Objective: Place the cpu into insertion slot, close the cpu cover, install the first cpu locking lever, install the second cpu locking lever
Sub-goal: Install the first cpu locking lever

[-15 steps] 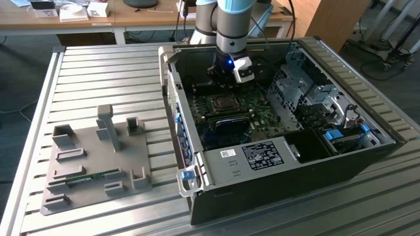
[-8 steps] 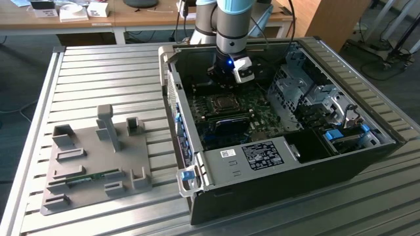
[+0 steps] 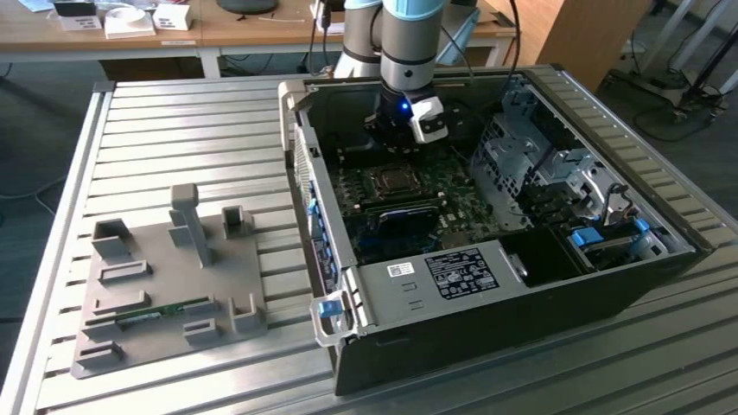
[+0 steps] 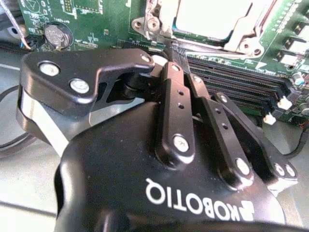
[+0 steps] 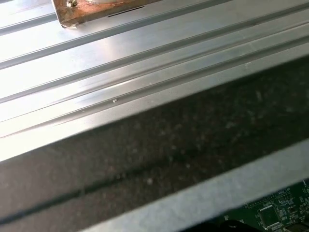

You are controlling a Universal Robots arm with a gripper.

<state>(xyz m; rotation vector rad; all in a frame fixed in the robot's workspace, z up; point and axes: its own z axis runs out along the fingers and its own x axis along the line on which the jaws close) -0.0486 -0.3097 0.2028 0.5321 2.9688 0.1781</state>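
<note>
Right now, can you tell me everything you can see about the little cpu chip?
The cpu is a flat chip with a smooth, pale silver-grey metal top. It lies level on the green circuit board. The silver cpu cover frames its edges and seems to be down over them. In the exterior view the cpu is a small square inside the open computer case. The gripper is close to one corner of the cover, not on the chip's top.

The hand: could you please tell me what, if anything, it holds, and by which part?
It cannot be told: the hand sits by the insertion slot, its grasp hidden.
</note>
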